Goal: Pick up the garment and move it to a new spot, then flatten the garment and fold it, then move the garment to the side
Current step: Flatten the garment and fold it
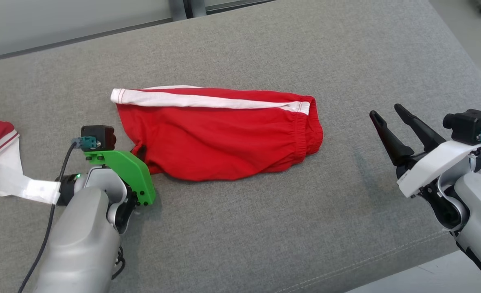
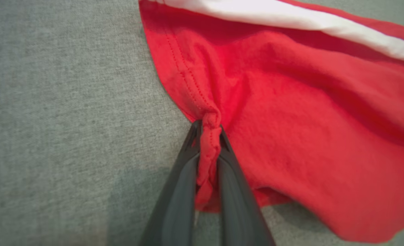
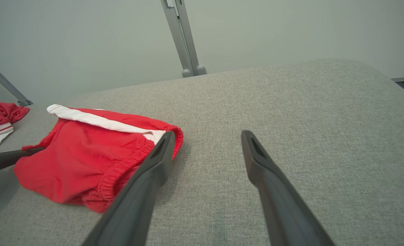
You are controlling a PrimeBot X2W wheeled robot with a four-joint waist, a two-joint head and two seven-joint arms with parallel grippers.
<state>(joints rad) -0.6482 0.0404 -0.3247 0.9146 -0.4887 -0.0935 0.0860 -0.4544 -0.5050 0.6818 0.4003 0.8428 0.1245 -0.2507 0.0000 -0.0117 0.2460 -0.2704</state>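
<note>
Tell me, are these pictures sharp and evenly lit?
Head view: even light, crisp red shorts with a white stripe. Left wrist view: the left jaws blur near the bottom edge and cast a shadow on the grey woven cushion. Right wrist view: the wide lens makes the right jaws loom large.

I had the left gripper (image 2: 207,129) at the bottom centre of its wrist view, fingers pressed together on a bunched edge of the garment (image 2: 290,119). The right gripper (image 1: 386,110) hung at the right of the head view, fingers spread wide and gripping nothing, with the right forearm (image 1: 474,195) at the lower right.
</note>
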